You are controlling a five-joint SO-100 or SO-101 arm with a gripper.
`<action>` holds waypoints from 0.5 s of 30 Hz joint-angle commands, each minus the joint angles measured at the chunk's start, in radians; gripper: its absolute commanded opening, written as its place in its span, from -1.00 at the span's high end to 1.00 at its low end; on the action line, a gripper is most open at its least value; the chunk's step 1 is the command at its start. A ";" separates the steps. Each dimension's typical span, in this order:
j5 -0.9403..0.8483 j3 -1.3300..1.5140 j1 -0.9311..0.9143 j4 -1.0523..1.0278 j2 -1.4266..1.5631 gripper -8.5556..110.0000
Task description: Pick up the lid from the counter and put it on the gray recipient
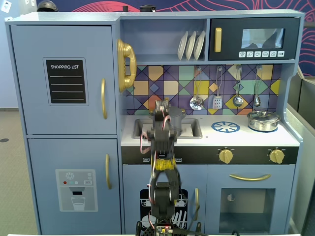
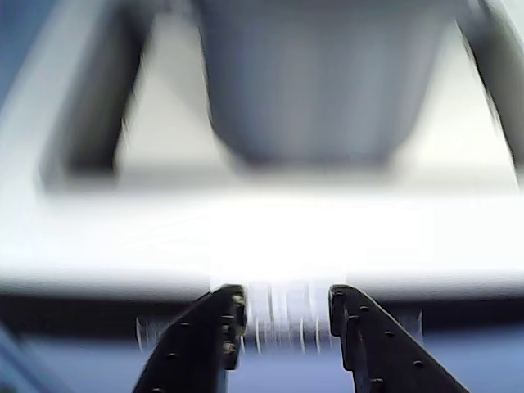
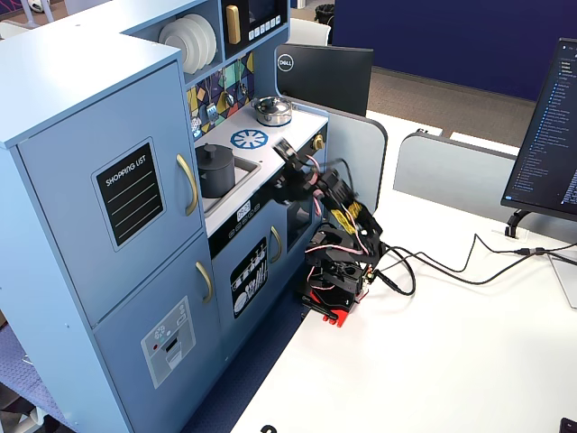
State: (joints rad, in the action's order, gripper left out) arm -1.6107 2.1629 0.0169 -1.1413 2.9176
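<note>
Beside the burner circle [image 3: 249,139], gray recipient [image 3: 215,170] lidded in sink [image 3: 242,174]; silver pot [image 3: 271,110] farther; hand [image 2: 282,304] narrowly parted, empty

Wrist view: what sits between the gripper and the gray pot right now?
Only a bare strip of white counter lies between the open gripper and the gray pot in the wrist view.

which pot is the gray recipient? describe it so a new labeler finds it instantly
Start at the blue toy kitchen and find the sink sunk into its white counter, left of the printed blue burner circle in this fixed view. The gray recipient stands in that sink. It is matte dark gray with a lid and knob, larger than the shiny silver pot further back.
</note>
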 commanded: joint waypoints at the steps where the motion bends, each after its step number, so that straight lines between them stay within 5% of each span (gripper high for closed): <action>1: -0.002 0.153 0.008 -0.017 0.115 0.86; 12: 0.115 0.838 0.041 0.449 0.213 0.86; 15: 0.201 0.838 0.071 0.301 0.235 0.86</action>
State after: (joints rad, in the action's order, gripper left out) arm -1.4956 2.9959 0.0644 -0.7762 3.1232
